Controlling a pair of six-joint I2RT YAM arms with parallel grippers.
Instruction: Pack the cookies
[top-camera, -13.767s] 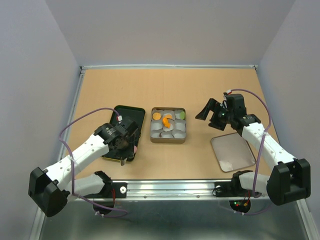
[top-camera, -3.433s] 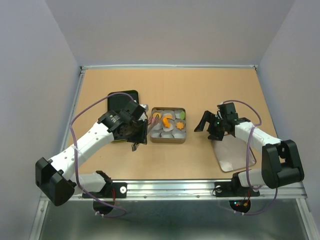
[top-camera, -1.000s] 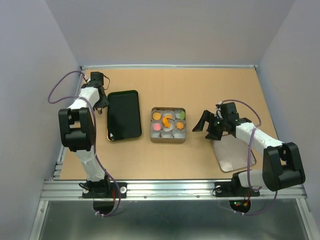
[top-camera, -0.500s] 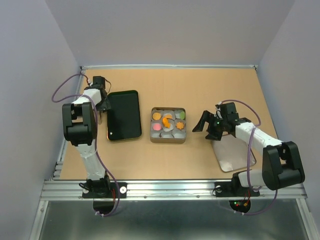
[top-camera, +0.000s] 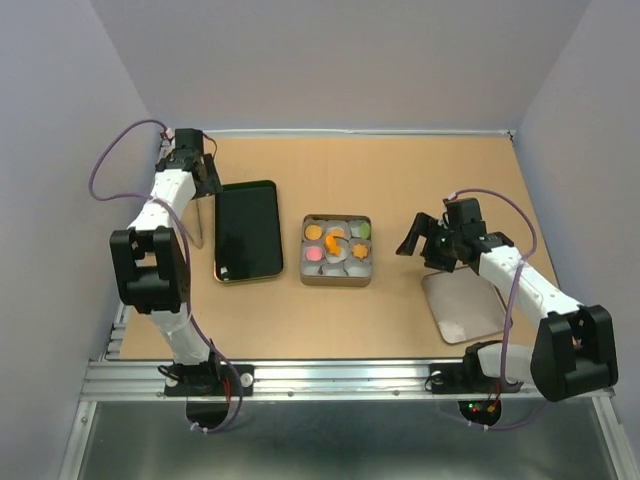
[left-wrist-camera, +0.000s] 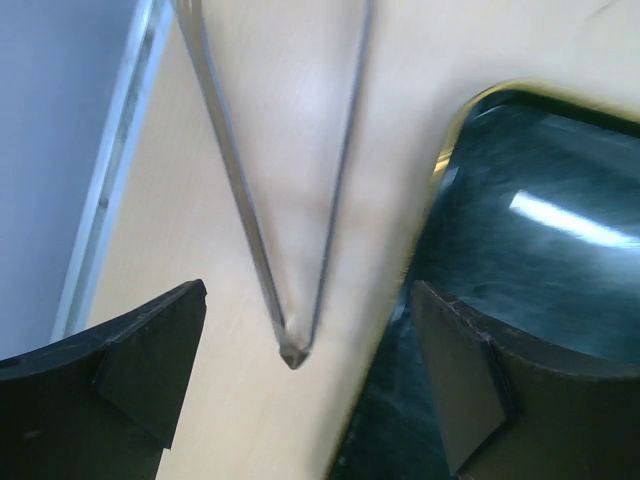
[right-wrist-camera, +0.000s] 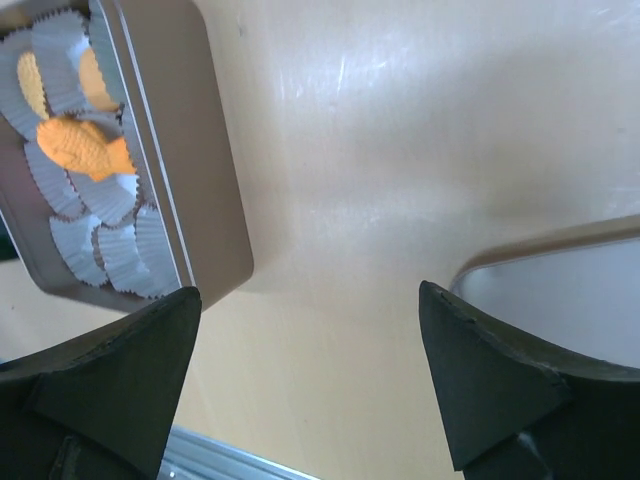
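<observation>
The cookies (top-camera: 331, 243) are lying in the paper cups of the tin (top-camera: 336, 282) at mid-table, a pink one newly among the orange. Nearer, the right gripper (right-wrist-camera: 310, 300) is hovering spread wide between tin and silver lid (top-camera: 470, 310). Farther off, the left gripper (left-wrist-camera: 305, 300), fingers apart, is now swinging out past the dark tray (top-camera: 247, 225) over metal tongs (left-wrist-camera: 243, 200), having just put them down.

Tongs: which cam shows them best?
Left wrist. The tongs fill the frame, both arms meeting at the tip, beside the black tray. In top external the tongs are only a thin grey sliver left of that tray. Right wrist doesn't show them.
</observation>
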